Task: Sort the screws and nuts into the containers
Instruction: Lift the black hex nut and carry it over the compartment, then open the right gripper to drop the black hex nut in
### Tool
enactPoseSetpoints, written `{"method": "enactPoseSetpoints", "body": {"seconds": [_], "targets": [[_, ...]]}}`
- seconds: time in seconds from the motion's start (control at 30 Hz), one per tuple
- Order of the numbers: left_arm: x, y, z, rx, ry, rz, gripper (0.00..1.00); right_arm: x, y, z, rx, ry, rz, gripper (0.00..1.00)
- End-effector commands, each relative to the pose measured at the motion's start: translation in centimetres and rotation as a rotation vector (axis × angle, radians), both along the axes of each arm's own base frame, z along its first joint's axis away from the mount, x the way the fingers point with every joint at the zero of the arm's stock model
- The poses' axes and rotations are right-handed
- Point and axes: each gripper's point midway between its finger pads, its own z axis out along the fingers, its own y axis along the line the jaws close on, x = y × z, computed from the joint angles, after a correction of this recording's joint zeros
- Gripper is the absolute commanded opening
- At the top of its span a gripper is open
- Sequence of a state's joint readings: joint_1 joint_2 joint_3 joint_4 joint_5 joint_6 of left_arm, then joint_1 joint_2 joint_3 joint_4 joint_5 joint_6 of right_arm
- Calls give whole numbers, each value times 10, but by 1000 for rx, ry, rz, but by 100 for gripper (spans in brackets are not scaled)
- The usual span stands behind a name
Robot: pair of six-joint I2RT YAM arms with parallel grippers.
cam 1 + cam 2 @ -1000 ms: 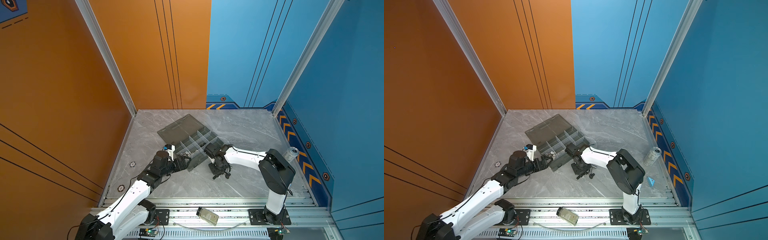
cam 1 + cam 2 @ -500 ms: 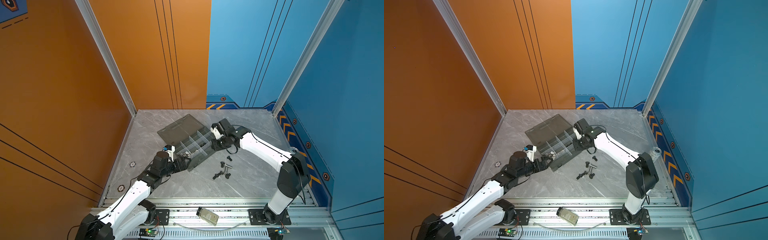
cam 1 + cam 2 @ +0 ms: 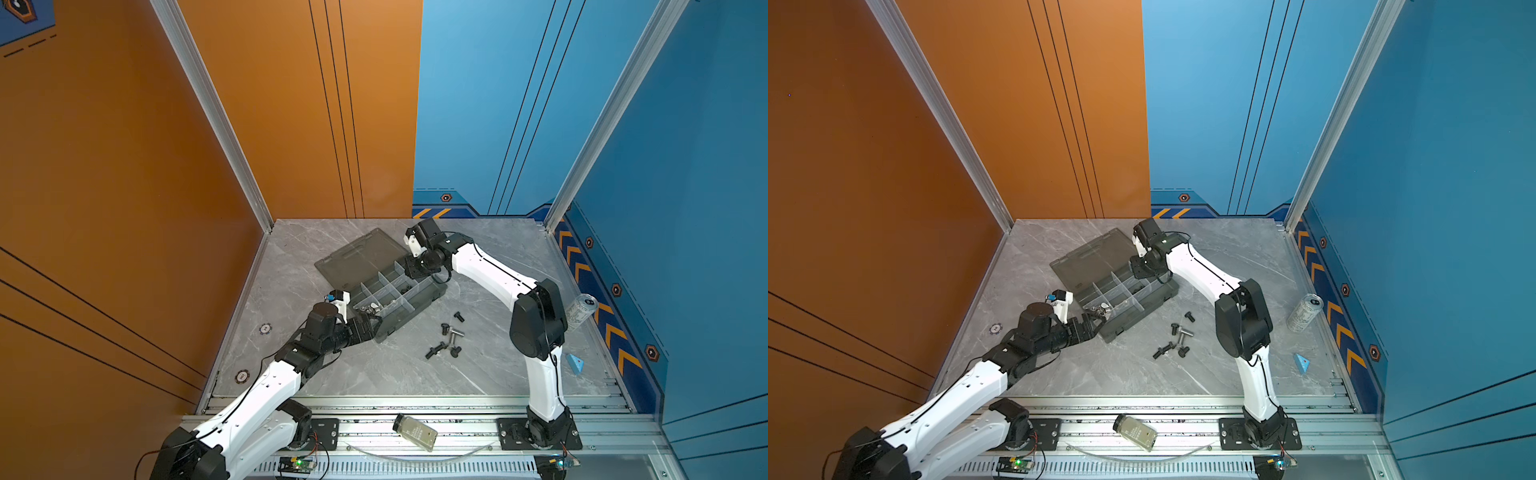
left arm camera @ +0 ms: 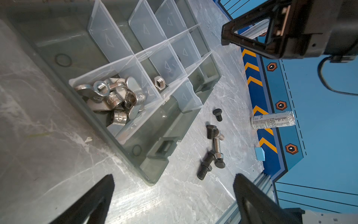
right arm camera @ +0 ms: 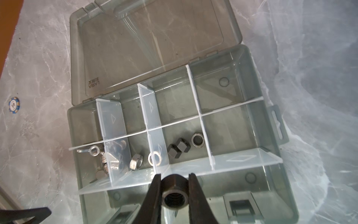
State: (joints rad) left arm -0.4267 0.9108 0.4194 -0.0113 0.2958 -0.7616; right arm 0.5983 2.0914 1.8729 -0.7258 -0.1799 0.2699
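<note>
1. The left gripper (image 3: 371, 323) sits spread wide and empty at the near corner of the smoky-grey plastic organiser box (image 3: 415, 305), unmoved.
2. Inside the box, shiny silver wing nuts (image 4: 108, 97) fill an end cell, and two black hex nuts (image 5: 178, 148) lie in a middle cell.
3. The right gripper (image 5: 174, 175) has swung from the black and silver bolts (image 3: 446, 340) to above the box, clamped on a dark hex nut (image 5: 175, 191) (probably bound for the black-nut cell).
4. Those bolts lie unsorted beside the box on the grey marble table (image 3: 374, 374), so the screws remain to do.
</note>
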Motion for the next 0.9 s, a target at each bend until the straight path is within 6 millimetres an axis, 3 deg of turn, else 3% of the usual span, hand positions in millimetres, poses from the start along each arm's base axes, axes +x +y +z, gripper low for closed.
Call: {"method": "enactPoseSetpoints", "body": {"seconds": [0.0, 0.33, 0.53, 0.73, 0.87], "targets": [[0, 0, 1, -2, -1, 3, 98, 0, 1, -7, -27, 23, -6, 10], [-1, 0, 2, -4, -3, 2, 98, -2, 1, -42, -81, 74, -5, 16], [-1, 0, 1, -4, -2, 1, 98, -4, 6, -44, -84, 77, 5, 22], [0, -1, 4, -8, -9, -3, 98, -5, 6, -44, -100, 80, 14, 38], [0, -1, 4, -9, -9, -4, 98, -4, 4, -39, -109, 65, 15, 42]]}}
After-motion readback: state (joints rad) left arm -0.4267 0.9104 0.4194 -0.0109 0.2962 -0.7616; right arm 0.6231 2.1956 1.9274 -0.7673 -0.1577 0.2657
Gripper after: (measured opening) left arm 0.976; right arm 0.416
